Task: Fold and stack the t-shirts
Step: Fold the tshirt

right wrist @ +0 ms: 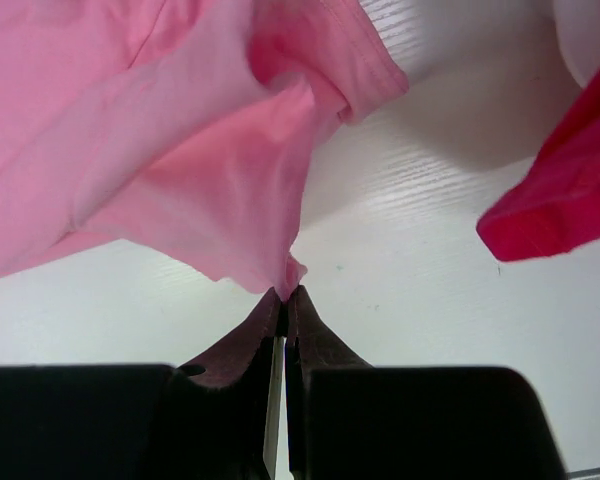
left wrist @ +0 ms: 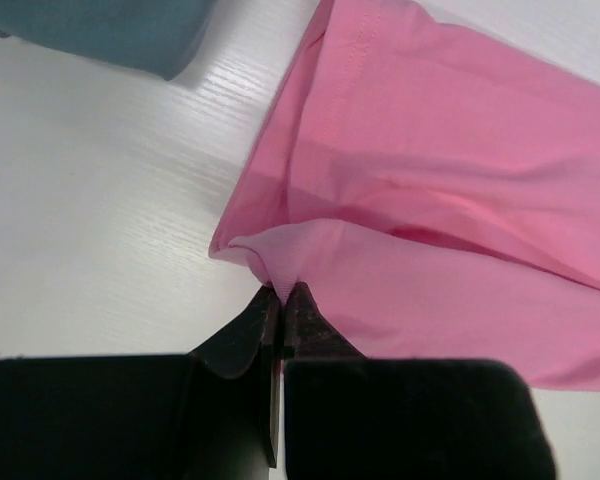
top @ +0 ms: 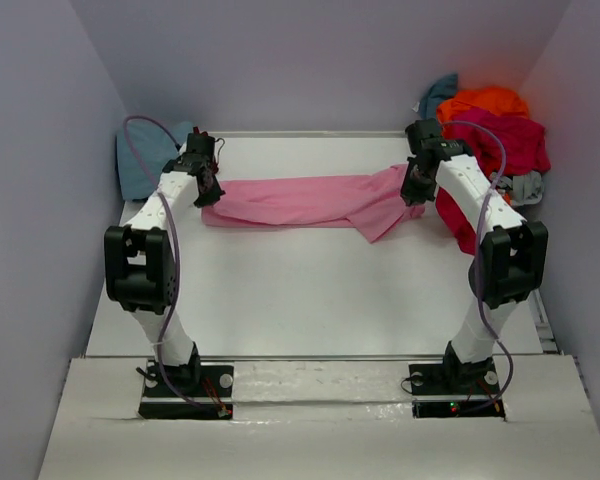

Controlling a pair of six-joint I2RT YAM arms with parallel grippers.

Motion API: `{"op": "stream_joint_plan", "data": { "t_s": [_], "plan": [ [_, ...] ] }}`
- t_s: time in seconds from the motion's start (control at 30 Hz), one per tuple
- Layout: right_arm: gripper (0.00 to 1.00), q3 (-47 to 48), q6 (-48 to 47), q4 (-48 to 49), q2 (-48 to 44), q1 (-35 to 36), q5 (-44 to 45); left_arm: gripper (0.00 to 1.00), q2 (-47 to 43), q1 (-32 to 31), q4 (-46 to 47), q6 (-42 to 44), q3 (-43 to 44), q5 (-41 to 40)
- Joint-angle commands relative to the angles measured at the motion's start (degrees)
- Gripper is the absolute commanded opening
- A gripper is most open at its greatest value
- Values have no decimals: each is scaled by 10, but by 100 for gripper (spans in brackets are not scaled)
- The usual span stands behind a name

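A pink t-shirt (top: 310, 202) is stretched in a long band across the far part of the table between my two grippers. My left gripper (top: 208, 185) is shut on its left end; in the left wrist view the pink cloth (left wrist: 430, 170) is pinched between the tips of that gripper (left wrist: 282, 290). My right gripper (top: 416, 185) is shut on its right end; in the right wrist view the cloth (right wrist: 170, 140) hangs from that gripper's closed tips (right wrist: 286, 292), lifted off the table. A folded dusty teal-blue t-shirt (top: 140, 160) lies at the far left and also shows in the left wrist view (left wrist: 110, 30).
A heap of t-shirts sits at the far right: orange (top: 485, 102), crimson-magenta (top: 515, 140), teal (top: 438, 95) and grey (top: 525, 186). A crimson edge (right wrist: 560, 190) shows near my right gripper. Grey walls enclose the white table (top: 310, 290) on three sides.
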Motion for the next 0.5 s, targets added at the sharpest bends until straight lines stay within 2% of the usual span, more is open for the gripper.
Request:
{"op": "stream_joint_plan", "data": {
  "t_s": [0.0, 0.47],
  "plan": [
    [7, 5, -7, -34, -53, -1, -1, 6, -60, -16, -33, -8, -6, -5],
    [7, -68, -7, -94, -186, 9, -17, 6, -167, -45, -61, -33, -107, 12]
  ]
}}
